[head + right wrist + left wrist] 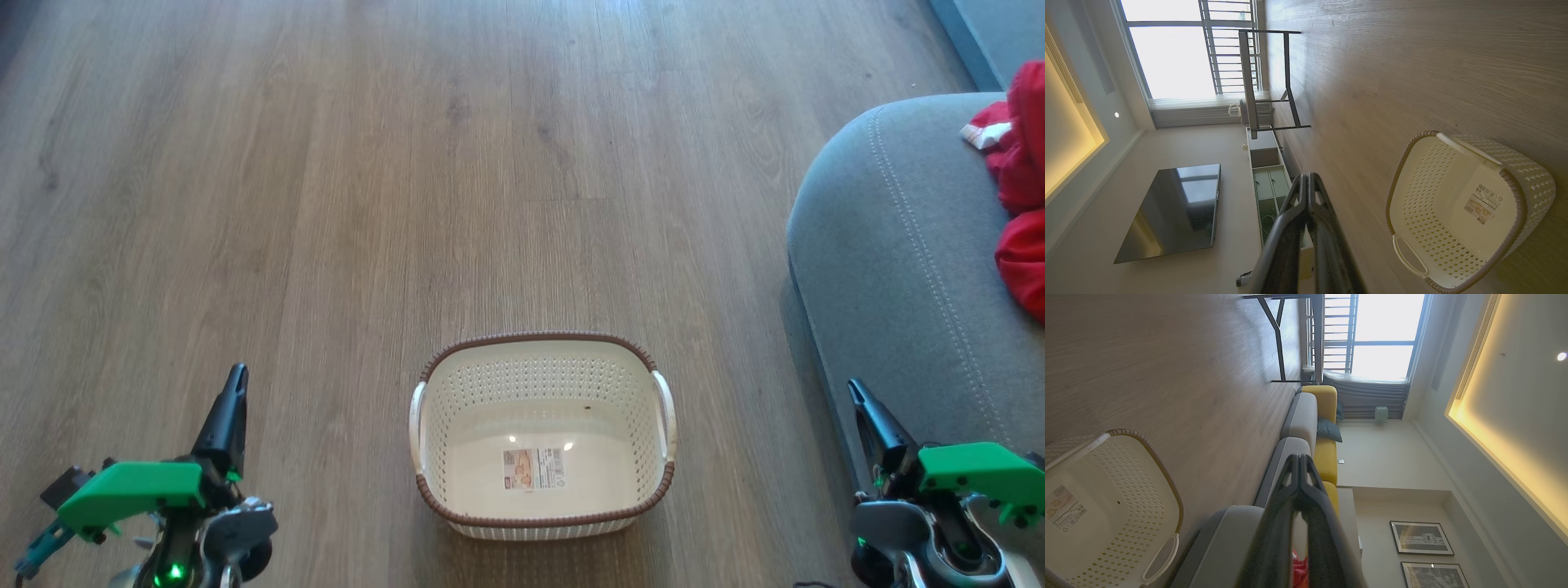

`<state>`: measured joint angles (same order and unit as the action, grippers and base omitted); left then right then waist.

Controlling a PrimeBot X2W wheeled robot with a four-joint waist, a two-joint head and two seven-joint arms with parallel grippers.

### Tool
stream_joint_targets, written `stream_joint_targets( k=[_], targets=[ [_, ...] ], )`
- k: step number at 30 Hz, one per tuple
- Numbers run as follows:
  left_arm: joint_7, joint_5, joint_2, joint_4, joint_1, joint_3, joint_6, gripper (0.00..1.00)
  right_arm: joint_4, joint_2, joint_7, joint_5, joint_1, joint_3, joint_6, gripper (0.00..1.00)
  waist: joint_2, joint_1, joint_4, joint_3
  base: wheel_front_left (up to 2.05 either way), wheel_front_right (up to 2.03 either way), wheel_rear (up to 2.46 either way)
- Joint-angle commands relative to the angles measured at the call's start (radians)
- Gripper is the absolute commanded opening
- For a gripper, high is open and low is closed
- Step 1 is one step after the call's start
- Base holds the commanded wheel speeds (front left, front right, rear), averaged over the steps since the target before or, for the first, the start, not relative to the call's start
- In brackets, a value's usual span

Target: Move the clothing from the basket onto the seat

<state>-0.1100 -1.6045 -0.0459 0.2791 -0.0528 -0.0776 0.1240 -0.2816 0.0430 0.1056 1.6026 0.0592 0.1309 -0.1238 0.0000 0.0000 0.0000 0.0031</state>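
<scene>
1 basket (539, 336) stands on the wood floor (326, 204) between 2 tools: the left gripper (237, 374) and right gripper (855, 387), both pinched closed, gripping nothing. 1 red clothing (1024, 163) heap lies on the 1 grey seat (890, 269), well apart from the basket

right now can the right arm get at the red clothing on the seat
Probably yes: the clothing lies on the seat ahead of the right gripper, with bare upholstery between them and nothing in the way. Its jaws are shut, so they must open first.
</scene>
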Motion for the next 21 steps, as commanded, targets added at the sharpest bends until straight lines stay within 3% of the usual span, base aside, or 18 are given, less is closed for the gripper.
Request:
stream_joint_targets(
  k=[1, 21],
  targets=[
    [-0.003, -0.004, -0.004, -0.034, -0.055, -0.036, 0.007, 0.0, 0.037, 0.007, 0.008, 0.006, 0.049, -0.017, -0.007, 0.0, 0.0, 0.0, 0.0, 0.0, 0.0, 0.0, 0.0],
    [-0.003, -0.004, -0.004, -0.034, -0.055, -0.036, 0.007, 0.0, 0.037, 0.007, 0.008, 0.006, 0.049, -0.017, -0.007, 0.0, 0.0, 0.0, 0.0, 0.0, 0.0, 0.0, 0.0]
  ],
)
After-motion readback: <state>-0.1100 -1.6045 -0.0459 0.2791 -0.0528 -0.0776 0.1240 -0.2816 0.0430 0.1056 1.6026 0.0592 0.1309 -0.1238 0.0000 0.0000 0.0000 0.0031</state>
